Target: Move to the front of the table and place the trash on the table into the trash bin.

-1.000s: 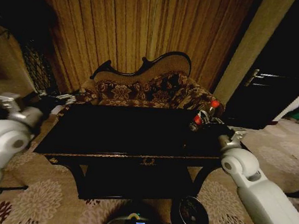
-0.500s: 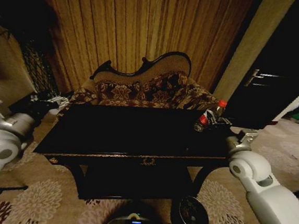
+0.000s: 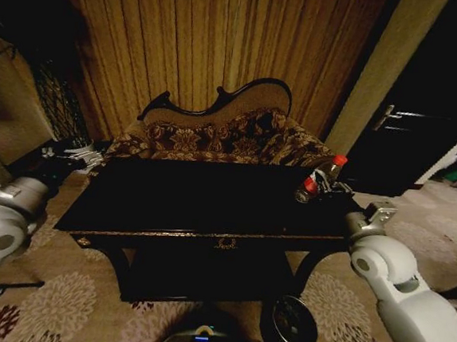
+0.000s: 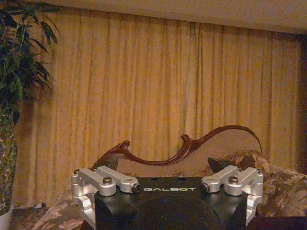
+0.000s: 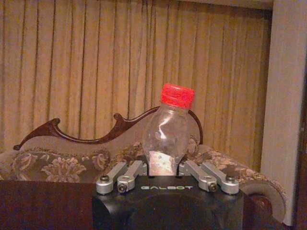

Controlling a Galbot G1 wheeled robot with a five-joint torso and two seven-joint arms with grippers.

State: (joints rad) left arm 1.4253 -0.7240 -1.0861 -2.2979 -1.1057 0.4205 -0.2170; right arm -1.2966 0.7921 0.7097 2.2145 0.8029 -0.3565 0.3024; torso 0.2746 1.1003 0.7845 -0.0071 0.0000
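At the far left, the left gripper [image 3: 76, 156] is hanging just off the left end of the table, its fingers [image 4: 106, 178] spread wide and holding nothing, with the gold pleated curtain [image 4: 144, 86] and a leafy green potted plant [image 4: 19, 72] beyond it. Next comes the large low black glossy table with gold trim [image 3: 207, 237], standing in front of the robot with a patterned curved-back sofa [image 3: 224, 134] behind it.

Toward the table's right end, the right gripper [image 3: 323, 186] is hovering over the far right corner and clamping the clear plastic bottle with the red cap [image 5: 168, 134] around its lower body, near the label band. In the right wrist view the bottle is standing nearly upright between the jaws; in the head view it is leaning.

The bottle looks empty, so it is probably very light. Its thin wall is dented and will likely give under pressure, and the smooth plastic could slip, so a low hold on the firmer labelled section seems sound.

Down on the flowered carpet, near the table's front right leg, the small round dark trash bin [image 3: 295, 325] is waiting with its mouth open, below and nearer than the held bottle.
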